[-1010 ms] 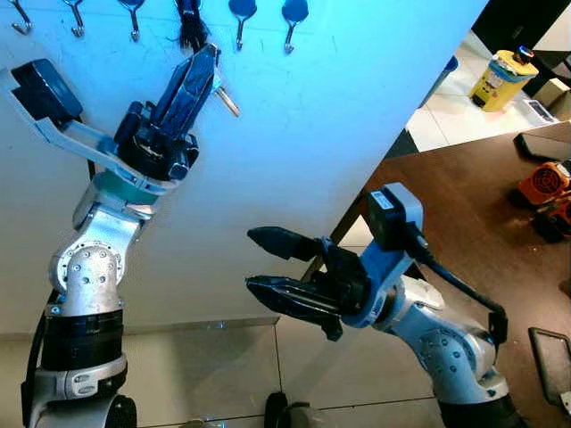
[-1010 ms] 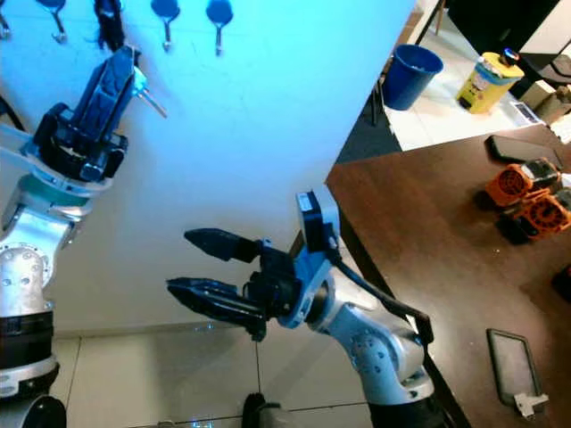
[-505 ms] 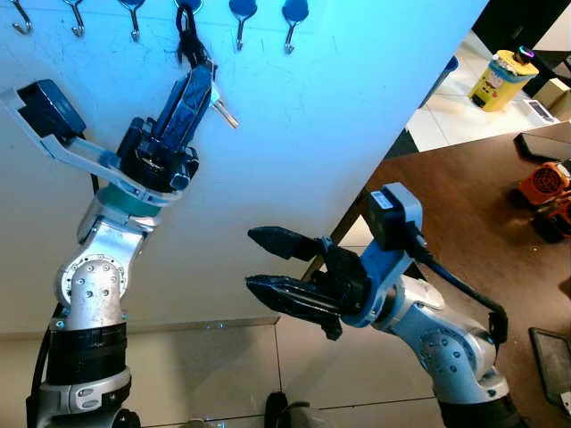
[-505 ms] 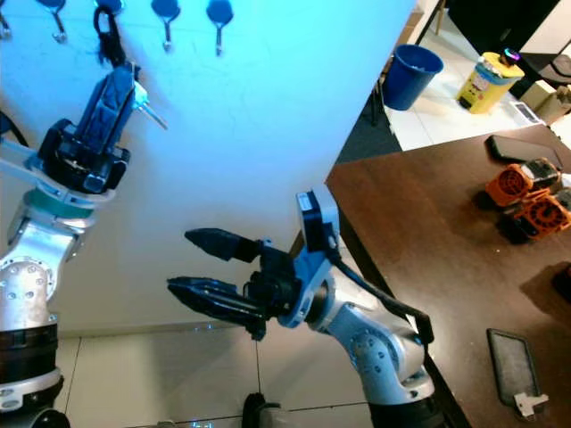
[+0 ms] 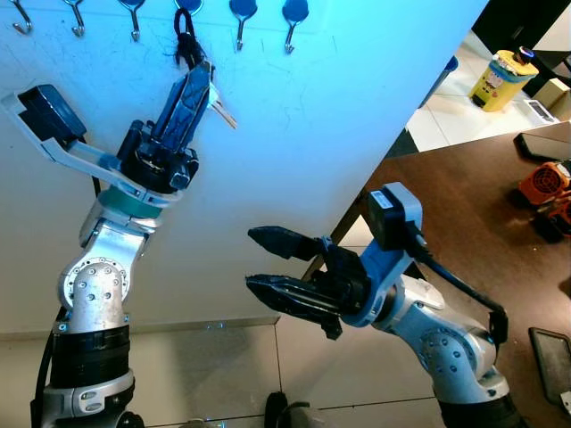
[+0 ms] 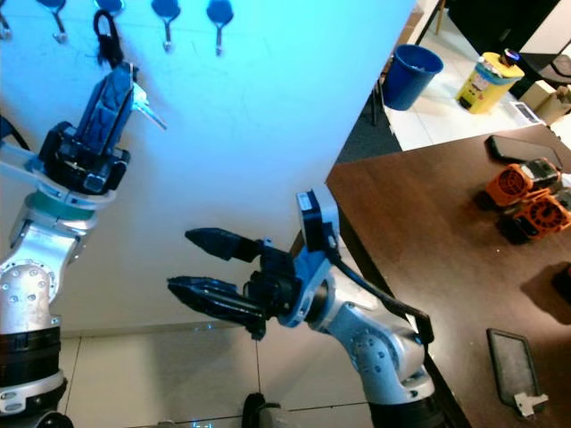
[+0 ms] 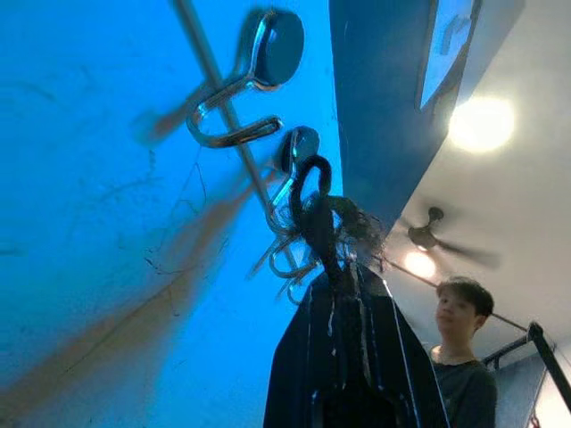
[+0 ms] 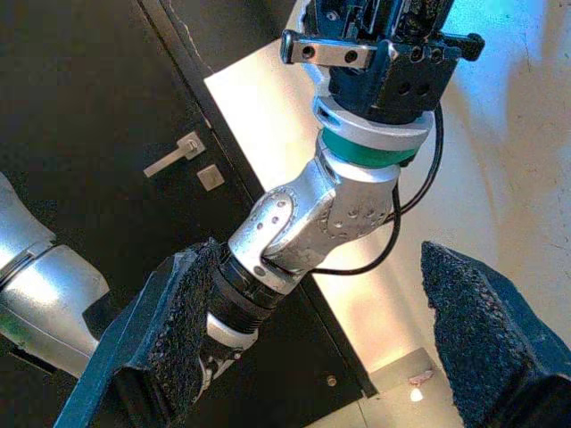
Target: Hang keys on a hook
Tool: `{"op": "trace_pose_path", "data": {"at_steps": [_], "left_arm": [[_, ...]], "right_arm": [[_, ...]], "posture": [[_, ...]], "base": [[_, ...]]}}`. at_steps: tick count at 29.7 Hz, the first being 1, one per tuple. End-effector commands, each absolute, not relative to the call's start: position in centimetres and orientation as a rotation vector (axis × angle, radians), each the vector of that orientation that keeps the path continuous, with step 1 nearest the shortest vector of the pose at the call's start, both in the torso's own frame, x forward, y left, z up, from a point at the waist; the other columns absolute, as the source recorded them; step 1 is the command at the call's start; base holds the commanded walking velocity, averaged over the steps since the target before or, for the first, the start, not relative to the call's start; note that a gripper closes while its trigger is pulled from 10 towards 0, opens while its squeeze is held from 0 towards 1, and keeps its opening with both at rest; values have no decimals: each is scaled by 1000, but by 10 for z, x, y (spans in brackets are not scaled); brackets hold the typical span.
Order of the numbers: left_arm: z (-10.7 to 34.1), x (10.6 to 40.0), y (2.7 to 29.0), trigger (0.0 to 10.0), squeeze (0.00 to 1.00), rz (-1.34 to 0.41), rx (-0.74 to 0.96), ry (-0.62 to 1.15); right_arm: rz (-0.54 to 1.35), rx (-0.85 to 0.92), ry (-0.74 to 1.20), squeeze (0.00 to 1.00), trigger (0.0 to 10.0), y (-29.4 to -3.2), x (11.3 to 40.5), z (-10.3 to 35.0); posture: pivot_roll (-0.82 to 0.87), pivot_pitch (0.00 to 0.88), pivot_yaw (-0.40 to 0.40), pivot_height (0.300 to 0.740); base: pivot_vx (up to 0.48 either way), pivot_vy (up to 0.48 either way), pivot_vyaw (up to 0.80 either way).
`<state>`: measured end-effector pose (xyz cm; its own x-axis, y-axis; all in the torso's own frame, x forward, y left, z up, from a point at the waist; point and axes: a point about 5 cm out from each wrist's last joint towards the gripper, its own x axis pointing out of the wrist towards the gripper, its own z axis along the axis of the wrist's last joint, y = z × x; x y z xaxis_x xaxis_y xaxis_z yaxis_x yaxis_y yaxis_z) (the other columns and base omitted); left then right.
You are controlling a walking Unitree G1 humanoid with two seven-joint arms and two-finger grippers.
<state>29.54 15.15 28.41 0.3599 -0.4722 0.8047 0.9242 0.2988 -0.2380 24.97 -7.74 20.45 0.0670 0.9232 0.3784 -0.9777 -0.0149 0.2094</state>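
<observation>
My left gripper (image 5: 202,73) is raised against the pale wall, shut on a bunch of keys. A silver key (image 5: 221,111) sticks out beside its fingers. The keys' black cord loop (image 5: 186,43) runs up from the fingertips to the fourth hook (image 5: 186,7) in a row of metal hooks. In the left wrist view the cord loop (image 7: 316,210) lies against that hook (image 7: 292,153), but is not yet caught on it. My right gripper (image 5: 253,259) hangs lower down in front of the wall, open, with nothing between its fingers (image 8: 169,332).
More hooks (image 5: 240,20) line the top of the wall on both sides. A brown table (image 5: 464,223) with orange tools (image 5: 546,183) stands at the right. Beyond it are a blue bin (image 6: 410,73) and a yellow container (image 5: 500,78). A person (image 7: 457,332) shows in the left wrist view.
My left gripper has dropped a little from the hook row, and the cord loop now reaches up from its fingertips to the hook. The right arm has not moved.
</observation>
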Motion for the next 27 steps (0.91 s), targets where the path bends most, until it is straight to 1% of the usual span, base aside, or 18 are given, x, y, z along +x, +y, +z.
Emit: {"op": "trace_pose_path", "data": {"at_steps": [1, 10, 23, 27], "left_arm": [[279, 294, 151, 10000, 0, -1020, -809, -678], [271, 296, 150, 10000, 0, -996, -841, -644], [261, 302, 156, 10000, 0, -933, -878, -625], [252, 302, 160, 10000, 0, -897, -875, -615]], "right_arm": [[1509, 453, -128, 0, 10000, -79, 249, 203], [1506, 452, -126, 0, 10000, -79, 249, 203], [1502, 449, -123, 0, 10000, -80, 249, 203], [1500, 449, -122, 0, 10000, -80, 249, 203]], "posture": [[-44, 134, -63, 740], [-44, 132, -61, 740], [-45, 133, -63, 740], [-46, 135, -61, 740]], "base": [[0, 0, 0], [0, 0, 0], [0, 0, 0], [0, 0, 0]]}}
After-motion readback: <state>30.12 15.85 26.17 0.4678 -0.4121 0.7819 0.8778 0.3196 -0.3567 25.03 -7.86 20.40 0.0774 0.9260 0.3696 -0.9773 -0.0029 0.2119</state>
